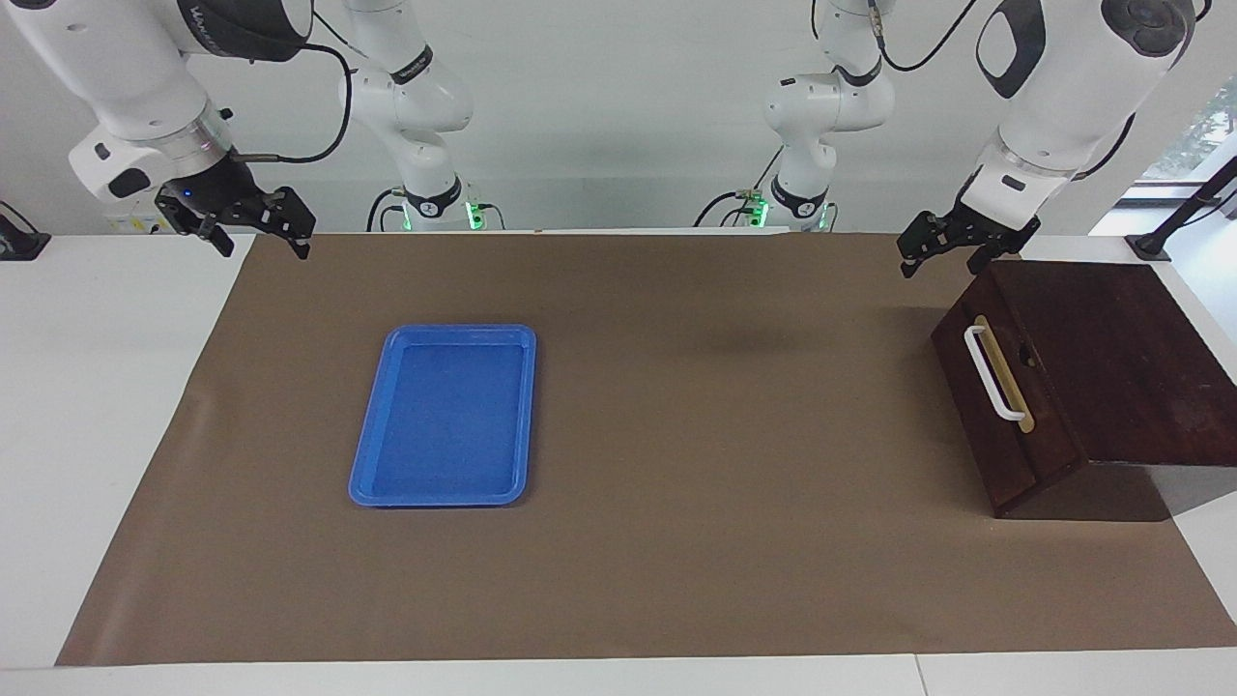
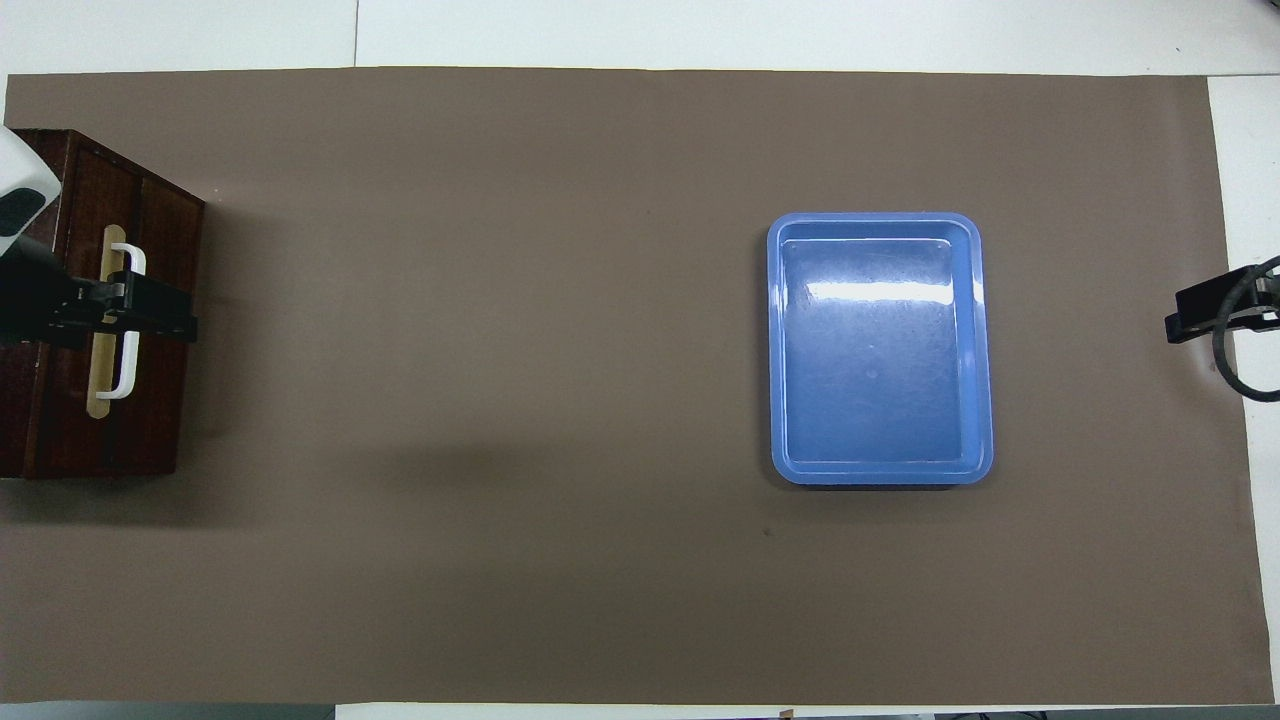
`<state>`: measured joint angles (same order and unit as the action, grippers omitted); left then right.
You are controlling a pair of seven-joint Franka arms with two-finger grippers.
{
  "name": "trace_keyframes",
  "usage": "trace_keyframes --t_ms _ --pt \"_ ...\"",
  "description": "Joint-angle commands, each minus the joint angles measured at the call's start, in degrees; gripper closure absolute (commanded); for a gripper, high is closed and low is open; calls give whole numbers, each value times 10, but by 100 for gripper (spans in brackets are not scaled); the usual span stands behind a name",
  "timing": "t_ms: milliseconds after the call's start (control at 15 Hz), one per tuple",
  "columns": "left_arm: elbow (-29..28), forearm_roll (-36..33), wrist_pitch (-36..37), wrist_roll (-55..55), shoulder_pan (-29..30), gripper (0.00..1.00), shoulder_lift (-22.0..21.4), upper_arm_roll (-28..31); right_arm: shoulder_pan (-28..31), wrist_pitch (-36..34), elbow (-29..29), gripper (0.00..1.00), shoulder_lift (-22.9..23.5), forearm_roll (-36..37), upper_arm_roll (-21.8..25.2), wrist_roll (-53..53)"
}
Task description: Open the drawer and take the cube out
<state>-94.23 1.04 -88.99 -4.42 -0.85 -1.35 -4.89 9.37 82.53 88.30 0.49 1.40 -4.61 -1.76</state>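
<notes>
1. Drawer [image 1: 995, 387]: shut, at the right of the frame, in a dark brown box [image 1: 1111, 358]; white bar handle [image 1: 993, 374] on a tan strip.
2. Blue tray [image 1: 445, 416]: left of centre, flat on the brown mat [image 1: 676, 435].
3. Left gripper [image 1: 942, 253]: upper right, raised over the mat just beside the box's upper corner, fingers parted, holding nothing.
4. Right gripper [image 1: 259, 237]: upper left, raised over the mat's corner, fingers parted, holding nothing.

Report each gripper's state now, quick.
Left gripper: open, holding nothing, raised over the wooden box with its drawer shut.
Right gripper: open, holding nothing, waiting raised at the right arm's end of the table.
</notes>
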Motion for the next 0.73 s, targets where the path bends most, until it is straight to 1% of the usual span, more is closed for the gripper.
trace_keyframes --t_ms 0,199,332,465,532,665 --pt "-22 10 -1 11 3 0 -19 -1 11 8 3 0 -5 -6 -5 1" --pt "-16 7 -8 5 4 0 -16 0 11 8 3 0 -5 -6 -5 1" --pt "-34 -7 -36 2 -4 0 -19 -1 11 8 3 0 -5 -6 -5 1" --pt "-43 -68 -63 5 -34 0 -11 -3 11 8 3 0 -5 -6 -5 0" --pt "-47 -88 -73 4 -43 0 -6 -3 11 8 3 0 -5 -6 -5 0" --pt "-65 -129 -104 2 -45 0 8 -3 11 8 4 0 -5 -6 -6 0"
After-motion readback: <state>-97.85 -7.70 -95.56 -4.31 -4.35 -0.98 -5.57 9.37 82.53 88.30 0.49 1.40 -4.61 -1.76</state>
